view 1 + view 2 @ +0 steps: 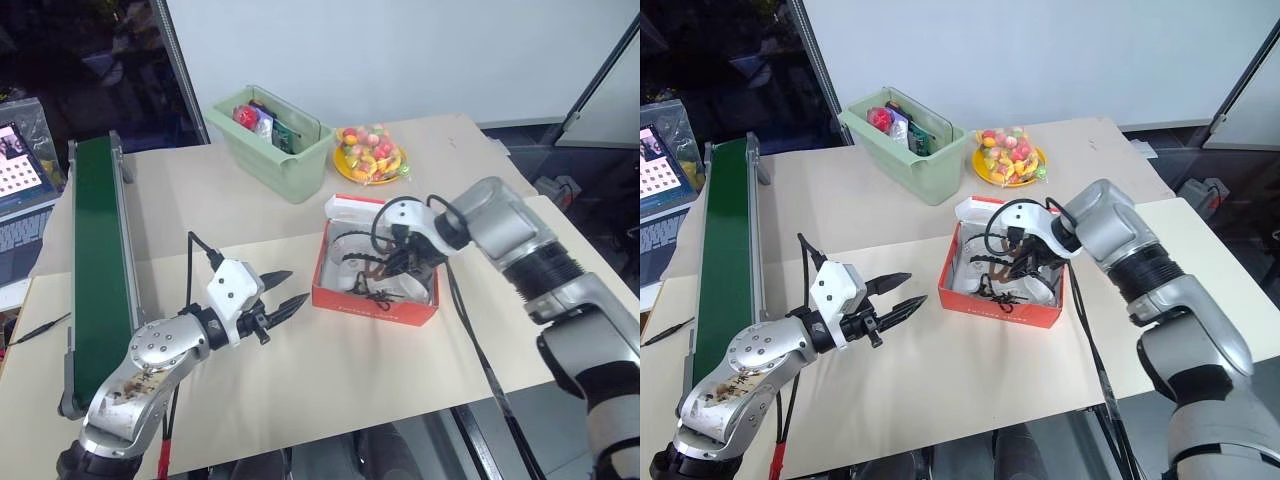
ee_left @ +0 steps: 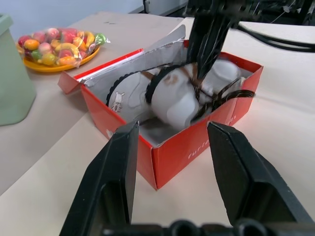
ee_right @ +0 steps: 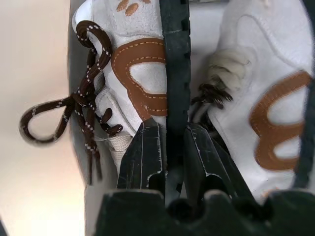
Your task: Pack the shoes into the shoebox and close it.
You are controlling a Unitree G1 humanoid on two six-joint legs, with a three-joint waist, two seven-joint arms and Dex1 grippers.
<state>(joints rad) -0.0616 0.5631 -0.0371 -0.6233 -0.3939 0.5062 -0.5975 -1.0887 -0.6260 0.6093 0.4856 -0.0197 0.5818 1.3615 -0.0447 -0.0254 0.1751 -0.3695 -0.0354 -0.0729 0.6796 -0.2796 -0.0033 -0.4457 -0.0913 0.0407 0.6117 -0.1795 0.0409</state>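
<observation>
Shoes [image 1: 385,275] under downturned right hand [image 3: 170,135]

Lab/test bench: green conveyor [image 1: 98,270], laptop [image 1: 20,200], white partition wall [image 1: 400,50].

Head pair looks down, wrists close on shoebox [image 2: 197,147]

Shoes in the shoebox, fingers at both sides

Both shoes [image 1: 375,272] are lodged inside the shoebox [image 1: 372,303]; the right fingers [image 3: 142,157] are set among them, the left fingers [image 1: 283,301] beside it.
</observation>
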